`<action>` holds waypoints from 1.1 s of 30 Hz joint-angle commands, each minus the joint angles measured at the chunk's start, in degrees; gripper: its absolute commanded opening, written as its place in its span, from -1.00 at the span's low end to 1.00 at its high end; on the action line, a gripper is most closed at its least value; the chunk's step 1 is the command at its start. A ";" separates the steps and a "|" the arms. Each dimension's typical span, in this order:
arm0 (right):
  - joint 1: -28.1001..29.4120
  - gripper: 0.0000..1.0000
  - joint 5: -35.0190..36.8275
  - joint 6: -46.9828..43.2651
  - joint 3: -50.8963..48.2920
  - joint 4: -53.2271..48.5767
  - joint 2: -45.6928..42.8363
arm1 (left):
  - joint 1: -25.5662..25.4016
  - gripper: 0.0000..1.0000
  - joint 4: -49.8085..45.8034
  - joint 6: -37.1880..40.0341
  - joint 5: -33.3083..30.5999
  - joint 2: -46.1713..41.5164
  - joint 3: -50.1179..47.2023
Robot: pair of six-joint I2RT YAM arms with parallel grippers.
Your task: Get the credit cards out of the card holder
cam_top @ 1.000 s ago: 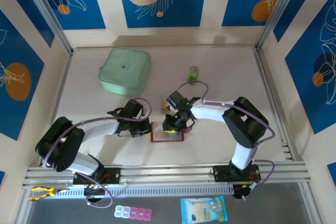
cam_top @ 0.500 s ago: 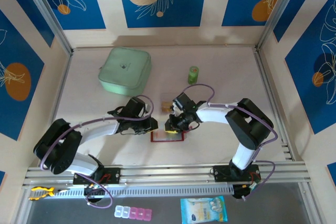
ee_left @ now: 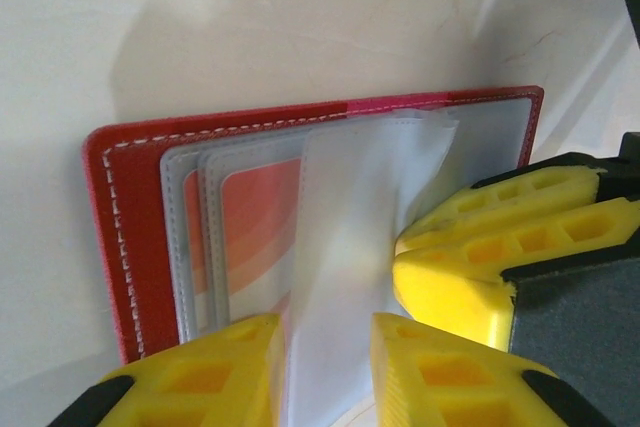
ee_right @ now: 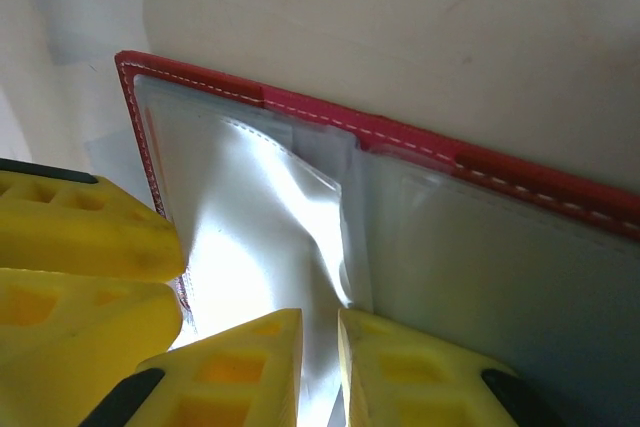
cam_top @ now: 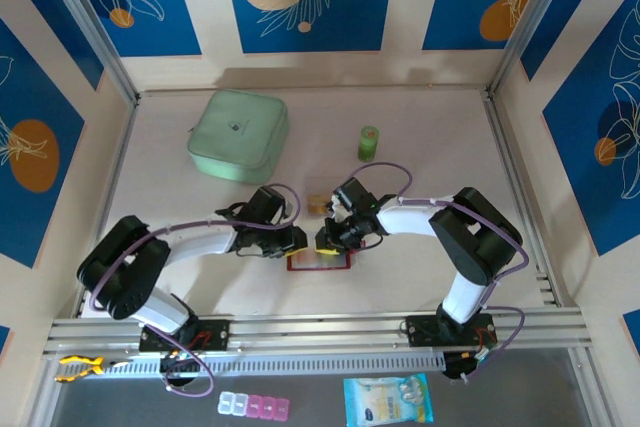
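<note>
1. The left gripper [ee_left: 325,337] had its fingers a little apart. A clear pocket leaf [ee_left: 360,187] stood loosely in the gap and was not clamped.
2. The right gripper [ee_right: 318,332] showed only a narrow slit with a clear leaf running down into it; whether it pinched that leaf could not be told.
3. The card holder [ee_left: 108,237] lay open and flat on the table [cam_top: 430,147], with both grippers at its far edge, tips close together.
4. From the left wrist, an orange-and-red credit card [ee_left: 250,217] sat inside a clear pocket; from the right wrist the pockets were bright glare.
5. The overhead view added a pale-green pouch [cam_top: 237,135] and an upright green cylinder [cam_top: 368,142], both well beyond the holder.
</note>
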 commanded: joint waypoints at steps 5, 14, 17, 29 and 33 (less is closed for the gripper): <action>-0.10 -0.60 -0.22 1.05 -2.10 -0.42 -0.11 | -0.81 -0.45 -0.46 -0.68 0.00 1.95 1.99; 0.12 -0.55 -0.73 1.14 -2.36 0.28 -1.24 | -1.04 -0.50 0.44 -0.93 0.35 1.54 2.77; 0.36 -0.49 0.04 1.29 -2.47 0.15 -3.35 | -1.00 -0.50 -0.05 -0.83 0.60 1.09 3.30; -1.66 -0.42 5.24 0.34 -2.12 -6.21 -12.17 | -2.53 -0.52 -3.36 -0.24 0.92 1.60 7.78; -2.52 -0.42 6.63 0.15 -2.81 -7.83 -14.76 | -3.21 -0.54 -3.63 -0.19 1.14 3.07 9.12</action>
